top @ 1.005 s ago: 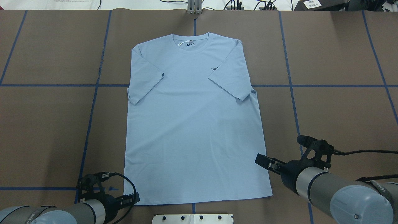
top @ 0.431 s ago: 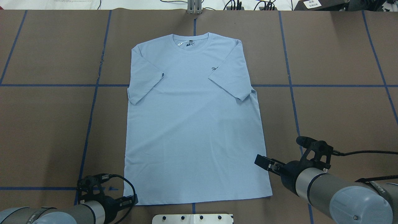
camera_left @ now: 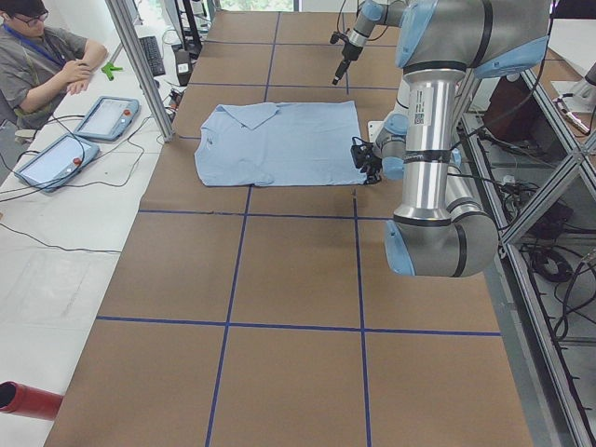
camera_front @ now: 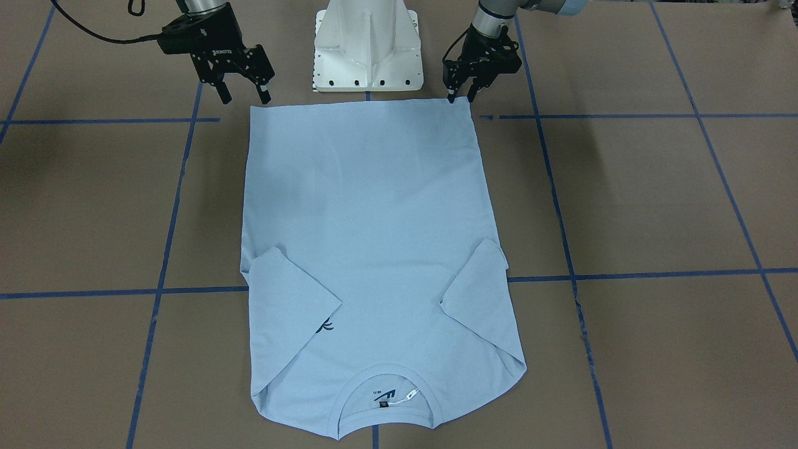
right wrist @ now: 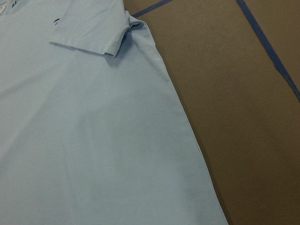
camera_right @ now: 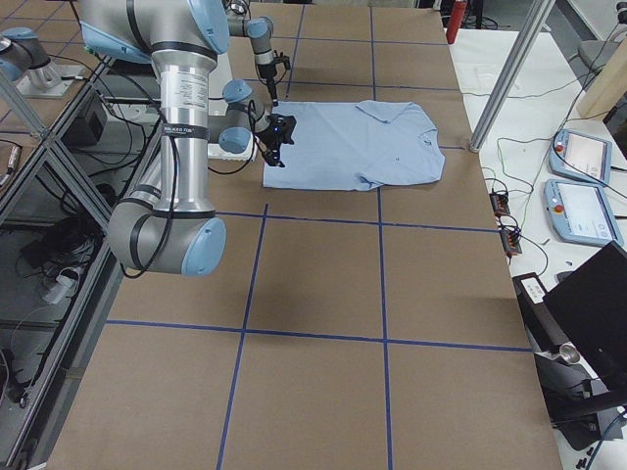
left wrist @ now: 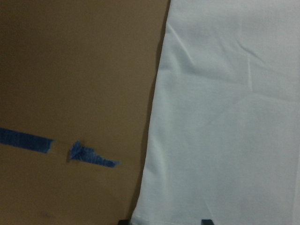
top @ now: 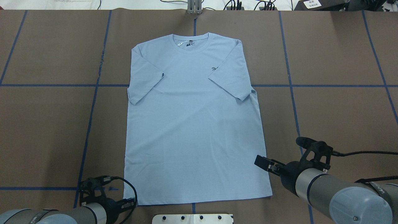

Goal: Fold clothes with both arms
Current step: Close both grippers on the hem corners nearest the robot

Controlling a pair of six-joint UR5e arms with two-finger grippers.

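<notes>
I see the T-shirt lying flat and face up in the middle of the brown tabletop. Its collar is on the side away from the robot, and its hem is just in front of the white pedestal. Both short sleeves are folded inward over the chest. The sleeve on the robot's right covers part of the small dark print. The left arm comes in low along the near edge of the tabletop, with its wrist turned down so the jaws point at the hem corner on the robot's left. The front view and the left wrist camera show these jaws spread, one tip on each side of the shirt's side edge and pinching nothing. I cannot tell whether the tips touch the cloth. The right arm reaches in from the other side on a slant toward the opposite hem corner. Its jaws are spread wider and hang just outside that corner, holding nothing. The right wrist camera takes in a much broader stretch of the shirt than the left one, from the side edge up to the folded sleeve, and no tips show in it. Blue tape lines divide the tabletop into large squares. In the left side view a person sits at a white side table beyond the collar end, next to two tablets.
</notes>
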